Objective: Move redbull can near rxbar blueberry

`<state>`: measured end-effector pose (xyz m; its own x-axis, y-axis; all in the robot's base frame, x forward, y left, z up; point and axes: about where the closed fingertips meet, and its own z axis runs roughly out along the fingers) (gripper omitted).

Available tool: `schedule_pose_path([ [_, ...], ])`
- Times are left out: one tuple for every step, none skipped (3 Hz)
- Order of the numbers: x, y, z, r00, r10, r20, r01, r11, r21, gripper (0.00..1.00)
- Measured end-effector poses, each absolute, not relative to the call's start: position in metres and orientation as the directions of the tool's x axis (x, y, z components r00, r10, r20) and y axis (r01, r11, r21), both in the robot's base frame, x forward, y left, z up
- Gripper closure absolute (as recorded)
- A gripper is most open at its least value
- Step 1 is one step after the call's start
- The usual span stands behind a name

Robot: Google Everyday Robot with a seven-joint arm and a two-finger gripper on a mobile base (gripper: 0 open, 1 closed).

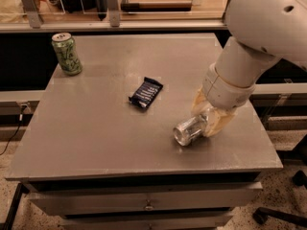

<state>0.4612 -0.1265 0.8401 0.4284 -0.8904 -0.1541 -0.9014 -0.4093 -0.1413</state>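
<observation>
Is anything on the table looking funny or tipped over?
Yes. The redbull can is tipped on its side at the front right of the table, clamped in the gripper, while the green can at the back left stands upright. Nothing looks spilled.

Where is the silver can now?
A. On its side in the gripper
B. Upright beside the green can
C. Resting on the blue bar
A: the redbull can lies on its side, clasped by the gripper, apart from the rxbar blueberry.
</observation>
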Motion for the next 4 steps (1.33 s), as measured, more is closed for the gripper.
schedule_pose_path([
  [0.461, -0.126, 0.840, 0.429, -0.890, -0.154, -0.901, -0.410, -0.142, 1.00],
  [0.473, -0.138, 0.851, 0.401, -0.910, -0.103, -0.910, -0.384, -0.153, 1.00],
  [0.491, -0.153, 0.873, 0.379, -0.923, -0.062, -0.910, -0.360, -0.208, 1.00],
  [0.516, -0.152, 0.893, 0.408, -0.913, -0.023, -0.878, -0.386, -0.282, 1.00],
])
